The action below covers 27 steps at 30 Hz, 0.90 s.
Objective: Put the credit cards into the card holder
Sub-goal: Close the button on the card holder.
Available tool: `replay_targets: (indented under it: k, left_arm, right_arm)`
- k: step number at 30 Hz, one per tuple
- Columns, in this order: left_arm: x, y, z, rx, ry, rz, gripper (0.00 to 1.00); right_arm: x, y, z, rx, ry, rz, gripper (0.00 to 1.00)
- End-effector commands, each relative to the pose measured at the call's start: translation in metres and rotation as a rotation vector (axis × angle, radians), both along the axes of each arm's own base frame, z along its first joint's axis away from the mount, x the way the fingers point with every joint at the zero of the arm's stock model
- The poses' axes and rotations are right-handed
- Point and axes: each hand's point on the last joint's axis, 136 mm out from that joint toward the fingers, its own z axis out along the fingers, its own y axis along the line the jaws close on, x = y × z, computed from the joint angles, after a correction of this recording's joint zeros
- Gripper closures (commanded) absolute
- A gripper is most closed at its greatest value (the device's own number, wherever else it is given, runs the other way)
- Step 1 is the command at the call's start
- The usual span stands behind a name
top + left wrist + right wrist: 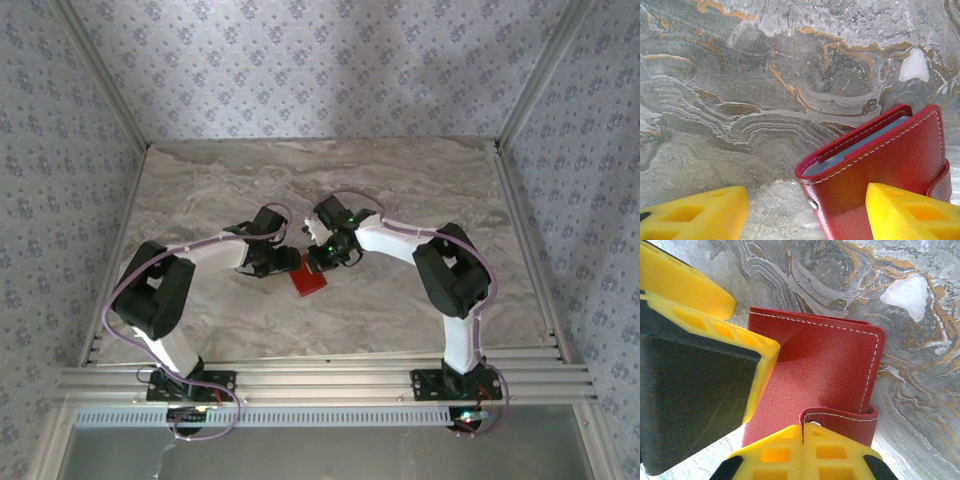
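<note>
Left gripper [805, 215]: left wrist view, jaws spread wide, one yellow finger [912, 212] over the card holder [890, 165], the other over bare table [740, 100].
Right gripper [802, 452]: right wrist view, jaws pressed together, tips at the card holder's snap strap [840, 417].
Top view: card holder [310, 283] lies flat on the table between both grippers.
</note>
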Motion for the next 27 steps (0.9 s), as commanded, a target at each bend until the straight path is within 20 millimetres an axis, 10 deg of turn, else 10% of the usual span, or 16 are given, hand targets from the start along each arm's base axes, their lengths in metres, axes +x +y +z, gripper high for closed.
replay_targets:
  k: [1, 27]
  left_arm:
    - [-0.01, -0.015, -0.025, -0.029, 0.059, -0.045, 0.35]
    - [-0.01, -0.016, -0.027, -0.034, 0.066, -0.043, 0.35]
  right_arm:
    - [-0.006, 0.003, -0.005, -0.005, 0.037, 0.02, 0.99]
    - [-0.011, 0.003, -0.021, -0.104, 0.041, 0.051, 0.99]
